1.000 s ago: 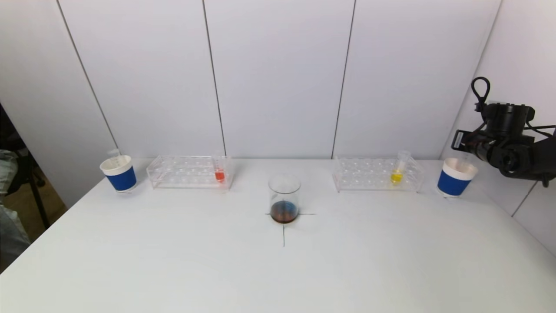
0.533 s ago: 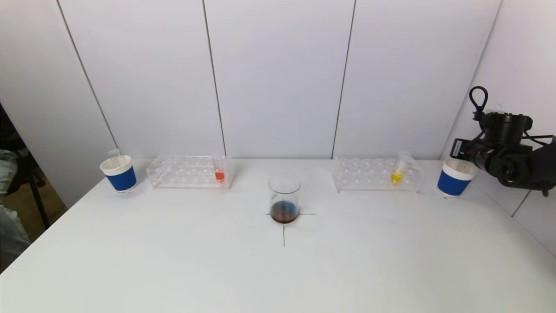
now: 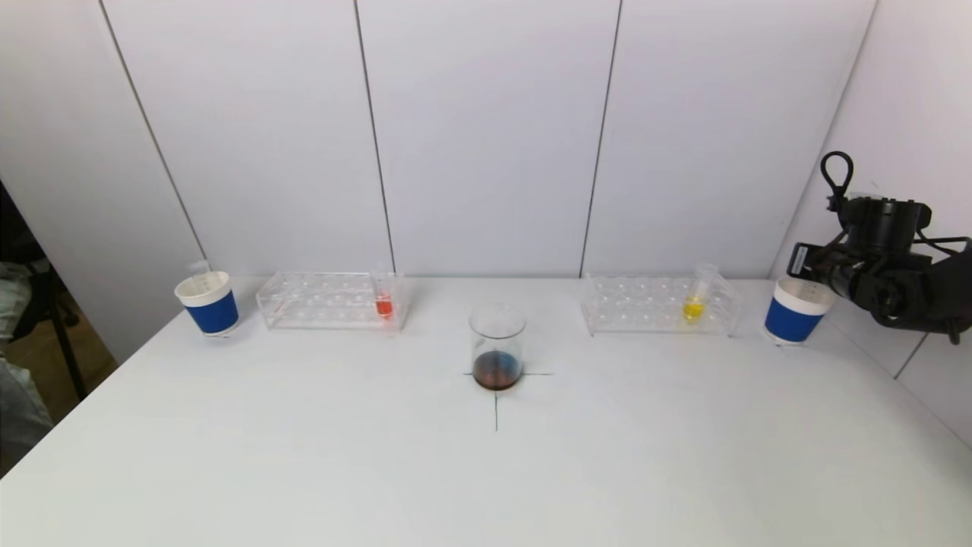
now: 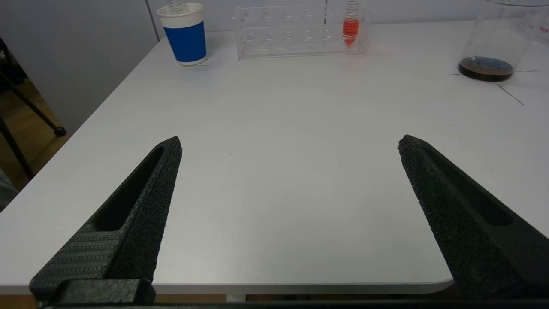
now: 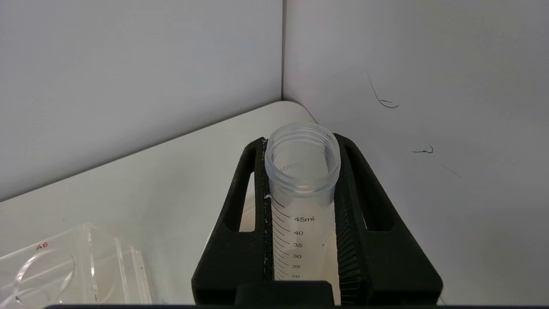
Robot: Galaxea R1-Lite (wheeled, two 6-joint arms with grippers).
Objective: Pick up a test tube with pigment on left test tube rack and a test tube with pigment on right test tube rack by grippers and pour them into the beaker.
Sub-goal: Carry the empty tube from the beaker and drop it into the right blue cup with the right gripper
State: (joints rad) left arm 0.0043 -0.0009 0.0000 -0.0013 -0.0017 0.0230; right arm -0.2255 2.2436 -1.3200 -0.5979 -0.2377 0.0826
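A glass beaker [image 3: 497,346] with dark liquid stands on a cross mark at the table's middle. The left rack [image 3: 330,300] holds a tube with red pigment [image 3: 383,300]. The right rack [image 3: 657,304] holds a tube with yellow pigment [image 3: 693,302]. My right gripper [image 5: 300,143] is shut on an empty clear test tube [image 5: 300,206], held upright with its lower end in the right blue cup [image 3: 793,311]. My left gripper [image 4: 289,140] is open and empty, well above the table's front left edge, out of the head view.
A second blue cup [image 3: 209,304] with an empty tube in it stands left of the left rack. The side wall is close behind the right arm [image 3: 888,262]. A corner of the right rack [image 5: 64,266] shows in the right wrist view.
My right arm came down with the empty tube towards the right blue cup, then held still. The left arm has not moved.
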